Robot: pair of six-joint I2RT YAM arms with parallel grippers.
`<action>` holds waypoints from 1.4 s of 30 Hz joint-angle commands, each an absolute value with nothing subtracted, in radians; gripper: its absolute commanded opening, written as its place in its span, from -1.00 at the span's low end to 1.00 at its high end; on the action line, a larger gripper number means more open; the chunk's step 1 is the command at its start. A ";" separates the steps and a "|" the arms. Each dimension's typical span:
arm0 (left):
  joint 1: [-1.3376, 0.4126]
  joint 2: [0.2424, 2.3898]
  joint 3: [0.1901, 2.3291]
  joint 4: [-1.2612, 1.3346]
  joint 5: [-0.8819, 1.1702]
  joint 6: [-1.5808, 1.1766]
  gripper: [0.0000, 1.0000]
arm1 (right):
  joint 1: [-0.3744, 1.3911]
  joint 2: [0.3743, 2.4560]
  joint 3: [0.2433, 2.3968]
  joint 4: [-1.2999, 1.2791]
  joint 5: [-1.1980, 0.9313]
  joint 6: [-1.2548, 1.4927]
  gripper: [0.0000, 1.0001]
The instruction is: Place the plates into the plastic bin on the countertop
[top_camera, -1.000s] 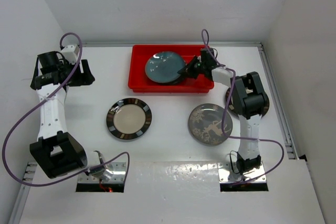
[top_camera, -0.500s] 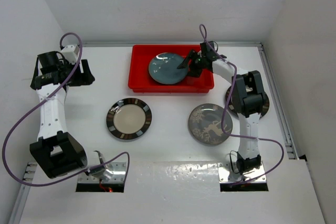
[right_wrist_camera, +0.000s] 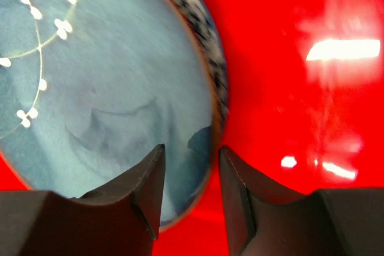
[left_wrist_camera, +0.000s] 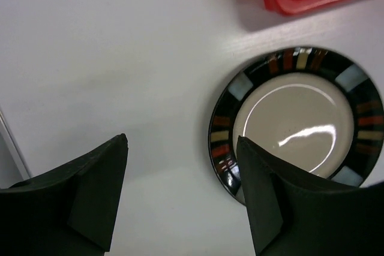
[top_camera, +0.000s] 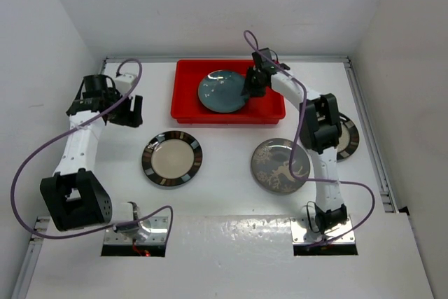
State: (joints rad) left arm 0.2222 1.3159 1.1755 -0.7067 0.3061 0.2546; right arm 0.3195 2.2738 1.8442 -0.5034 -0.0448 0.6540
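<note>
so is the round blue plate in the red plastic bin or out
In: the round blue plate lies within the red plastic bin, red floor showing beside it.

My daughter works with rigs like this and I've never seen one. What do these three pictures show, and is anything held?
These are two robot arms, left arm and right arm, bolted to a white countertop, each ending in a two-finger gripper. The wide picture is from a fixed camera above and behind them; the close-ups are from wrist cameras, so the dark shapes are the arm's own fingers. A glossy teal round plate lies in the shallow red plastic bin. The right gripper hovers over its rim, jaws apart, apparently gripping nothing. The left gripper is open and empty beside a cream plate with a dark striped rim. A grey plate with white deer and another plate, half hidden behind the right arm, lie on the countertop.
</note>
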 commanded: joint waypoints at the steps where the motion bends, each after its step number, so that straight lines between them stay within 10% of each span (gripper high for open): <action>1: 0.212 1.330 1.138 -0.739 0.267 0.337 0.50 | 0.353 2.330 1.945 -0.537 0.044 0.559 -0.22; 30: 0.138 1.727 0.971 -0.683 0.391 0.560 0.59 | 0.302 1.872 1.635 -0.448 0.026 0.538 0.24; 33: 0.138 1.765 0.960 -0.683 0.434 0.584 0.44 | 0.273 1.810 1.549 -0.431 0.005 0.561 0.24; 42: 0.201 1.904 1.044 -0.781 0.574 0.618 -0.83 | 0.204 1.503 1.181 -0.374 0.032 0.560 0.27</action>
State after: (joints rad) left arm 0.1806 1.8111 1.0668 -0.7639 0.5934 0.5419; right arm 0.2146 1.5753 1.2320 -0.4210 0.0219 0.5541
